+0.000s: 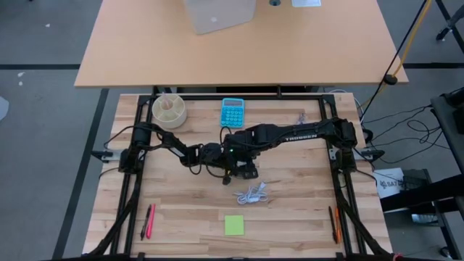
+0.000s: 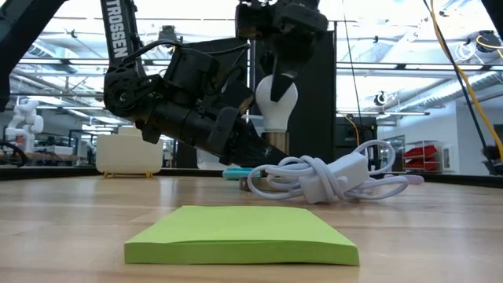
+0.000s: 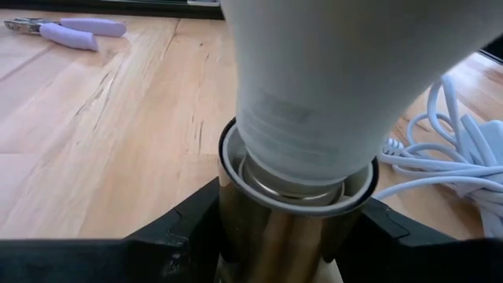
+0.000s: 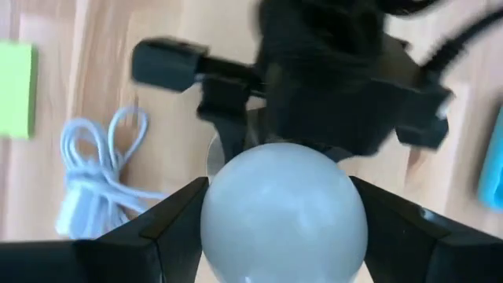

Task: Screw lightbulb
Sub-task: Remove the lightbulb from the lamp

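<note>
The white lightbulb point(image 2: 277, 101) stands upright, its ribbed neck point(image 3: 302, 149) set into a metallic socket with a white rim point(image 3: 236, 169) near the table's middle. My right gripper point(image 4: 283, 228) comes down on it from above, fingers on either side of the globe point(image 4: 283, 208). My left gripper point(image 3: 279, 236) reaches in low from the table's left and is shut on the socket. In the high view both grippers point(image 1: 230, 159) cover the bulb. My left gripper pinches the socket's metallic body point(image 3: 275, 236) between its two fingers, which come nearly level from the table's left; the socket stands upright. My right gripper holds the bulb's globe at its widest part point(image 4: 212, 216) between its two fingers point(image 4: 165, 228), pointing down from above; the bulb stands upright in the socket.
A coiled white cable point(image 2: 322, 177) lies just right of the socket, toward the near edge point(image 1: 252, 194). A green sticky-note pad point(image 1: 234, 225) lies near the front. A blue calculator point(image 1: 233, 112) and a round container point(image 1: 169, 109) stand at the back; pens point(image 1: 148, 221) lie at the front corners.
</note>
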